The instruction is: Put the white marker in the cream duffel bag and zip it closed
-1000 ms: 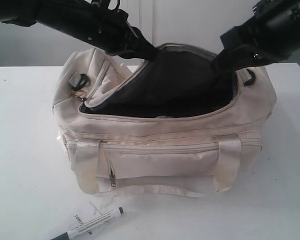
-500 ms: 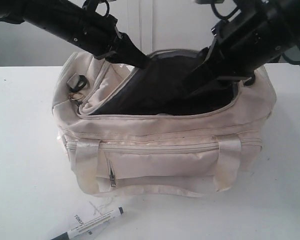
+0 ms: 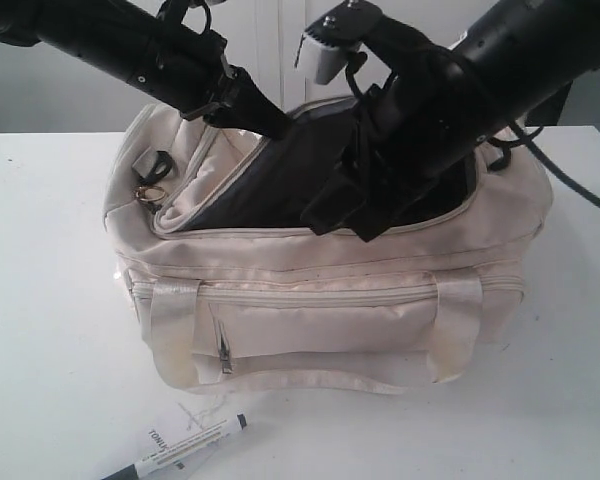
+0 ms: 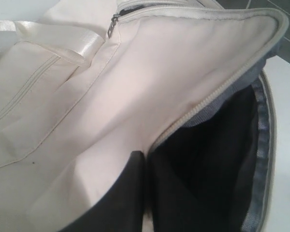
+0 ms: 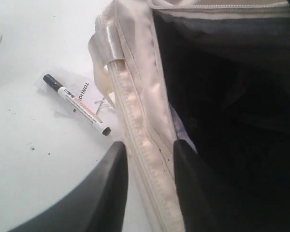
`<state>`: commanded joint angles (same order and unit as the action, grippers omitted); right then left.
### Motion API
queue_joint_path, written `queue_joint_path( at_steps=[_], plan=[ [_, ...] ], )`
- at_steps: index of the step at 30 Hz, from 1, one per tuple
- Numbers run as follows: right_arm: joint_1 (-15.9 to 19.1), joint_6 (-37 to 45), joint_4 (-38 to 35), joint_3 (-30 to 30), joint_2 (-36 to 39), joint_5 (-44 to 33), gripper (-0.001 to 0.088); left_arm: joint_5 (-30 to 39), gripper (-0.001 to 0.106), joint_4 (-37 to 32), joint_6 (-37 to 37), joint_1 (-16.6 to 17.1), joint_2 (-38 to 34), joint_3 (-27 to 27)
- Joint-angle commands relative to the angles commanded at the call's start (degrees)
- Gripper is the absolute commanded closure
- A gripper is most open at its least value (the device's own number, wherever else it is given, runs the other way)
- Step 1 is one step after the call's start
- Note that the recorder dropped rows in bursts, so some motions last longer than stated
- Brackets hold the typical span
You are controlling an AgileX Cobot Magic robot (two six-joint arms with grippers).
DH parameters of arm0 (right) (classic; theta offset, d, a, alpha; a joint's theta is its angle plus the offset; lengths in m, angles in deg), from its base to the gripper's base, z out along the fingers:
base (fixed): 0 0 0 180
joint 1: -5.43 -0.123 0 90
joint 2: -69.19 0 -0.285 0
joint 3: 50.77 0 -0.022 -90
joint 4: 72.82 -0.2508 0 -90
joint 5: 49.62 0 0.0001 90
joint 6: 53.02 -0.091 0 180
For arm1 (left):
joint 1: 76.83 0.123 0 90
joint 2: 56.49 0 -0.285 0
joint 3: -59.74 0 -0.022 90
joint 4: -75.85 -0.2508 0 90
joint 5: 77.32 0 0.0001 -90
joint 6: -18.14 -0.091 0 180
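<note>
While the white marker [image 3: 177, 448] lies outside the bag on a paper tag [image 3: 160, 436], close to the front edge of the counter [image 3: 50, 300] and toward its left corner, the task is not far along. The left gripper [image 4: 145, 157] is pressed together on the edge of the flap [image 3: 205, 175] of the cream duffel bag [image 3: 330, 320] and holds it lifted, I think so that the mouth is wide enough for the marker. The bag stands in the middle of the counter with its dark inside showing. Over its front rim the right gripper [image 5: 149, 144] has its fingers spread, one on the cream outer side and one over the dark inside, and it pinches nothing. In my judgement this arm must go to the marker, because the left one is busy with the flap.
</note>
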<state>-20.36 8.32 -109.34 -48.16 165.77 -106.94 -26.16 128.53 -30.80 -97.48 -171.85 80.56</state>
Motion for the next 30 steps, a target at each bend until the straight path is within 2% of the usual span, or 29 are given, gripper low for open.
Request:
queue_joint_path(
  at_steps=[9, 15, 23, 26, 30],
  plan=[
    [-2.88, 1.93, -2.64, 0.0, 3.07, 6.1, 0.0551, -0.02, 0.105, 0.0, -0.48, 0.0, 0.0, 0.0],
    [-2.88, 1.93, -2.54, 0.0, 4.84, 9.31, 0.0551, -0.02, 0.105, 0.0, -0.78, 0.0, 0.0, 0.0],
    [-2.88, 1.56, -2.75, 0.0, 7.01, 7.58, 0.0556, -0.61, 0.105, 0.0, -1.09, 0.0, 0.0, 0.0],
    [-2.88, 1.56, -2.8, 0.0, 7.13, 6.31, 0.0626, -0.74, 0.105, 0.0, -2.77, 0.0, 0.0, 0.0],
    [-2.88, 1.56, -2.8, 0.0, 7.13, 3.47, 0.0852, -4.38, 0.105, -0.21, -3.93, 0.0, 0.0, 0.0]
  ],
)
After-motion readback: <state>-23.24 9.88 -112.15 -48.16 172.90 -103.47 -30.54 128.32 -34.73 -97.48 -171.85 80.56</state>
